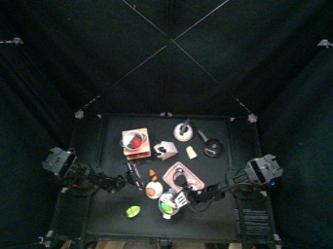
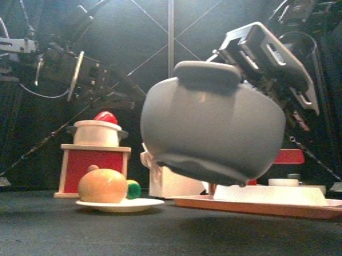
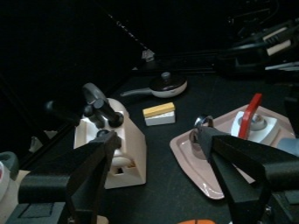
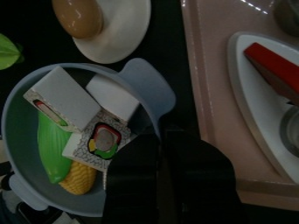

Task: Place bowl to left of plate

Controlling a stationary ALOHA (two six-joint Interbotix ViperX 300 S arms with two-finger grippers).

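The right tool [image 4: 176, 171] was clamped on the rim of the bowl [image 4: 70, 131], just beside its tab handle, one jaw inside and one outside. The bowl [image 2: 214, 115] hung clear of the table [image 2: 40, 235], tilted so I mostly saw its grey underside from the front. Inside it lay an ear of corn [image 4: 61, 162] and a few white blocks [image 4: 65, 101].

From above, the bowl [image 1: 168, 202] sat near the table's front edge, at the near end of the plate [image 1: 184, 179]. From the front it hovered over the left end of the plate [image 2: 267, 208]. On the plate [image 4: 211, 105] rested a white toy iron with a red [image 4: 278, 72] handle.

Just left of the bowl, a white saucer [image 2: 118, 205] carried a tan round thing [image 2: 102, 184]. A green piece [image 1: 132, 211] lay on the table near it.

Farther back stood a wooden toy stove with a red item in a pot, a white block [image 3: 107, 144], a yellow block [image 3: 158, 109] and a black pan [image 3: 170, 86].

The left tool [image 3: 158, 156] waited on its own side with jaws apart, holding nothing.
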